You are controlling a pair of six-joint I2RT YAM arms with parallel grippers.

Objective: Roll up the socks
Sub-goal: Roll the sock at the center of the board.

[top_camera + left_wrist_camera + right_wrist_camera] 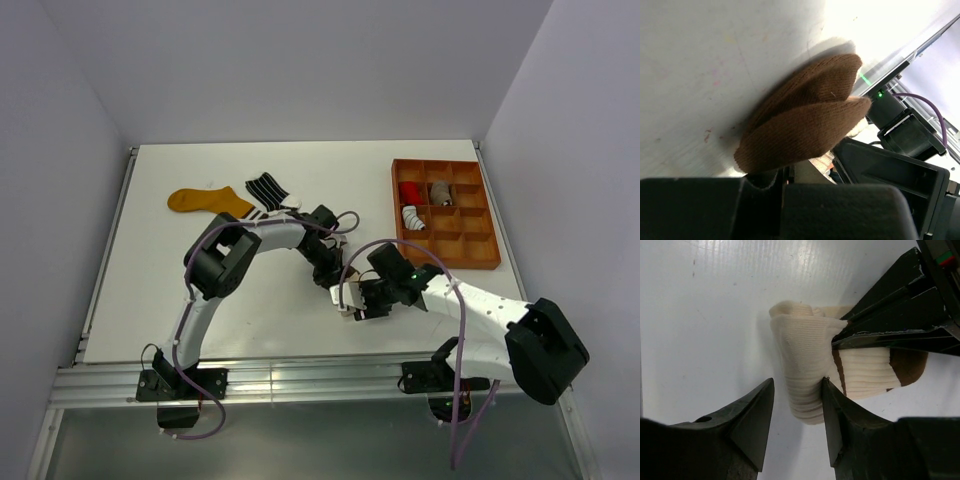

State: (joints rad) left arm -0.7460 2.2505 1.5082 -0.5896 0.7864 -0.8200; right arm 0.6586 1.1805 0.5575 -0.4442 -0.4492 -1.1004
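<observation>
You are working over a white worktop (300,180) that is carrying everything in view. Your left arm (220,262) is bending in from the left and your right arm (490,318) is reaching in from the right, and the two are meeting near the middle of the near half.

An orange-brown tray (450,264) is sitting at the far right. It is holding three rolled socks in compartments toward its far-left corner: a red one (409,192), a grey-brown one (440,192) and a white striped one (414,218). At the far left a mustard-yellow sock (205,201) is lying flat, with a black sock with white stripes (267,189) just beside it.

The cream sock (810,370), with its brown toe and heel, is lying bunched on the worktop between your two tools. Your left tool (840,335) is clamping tight on it, pinching where the cream meets a brown band, and the left wrist view is showing a brown end bulging out past that tool. Your right tool (797,385) is standing partly wide, its jaws straddling the folded cream end. One of its fingers (832,410) is touching the fabric while the other is standing just clear, so it is not gripping
</observation>
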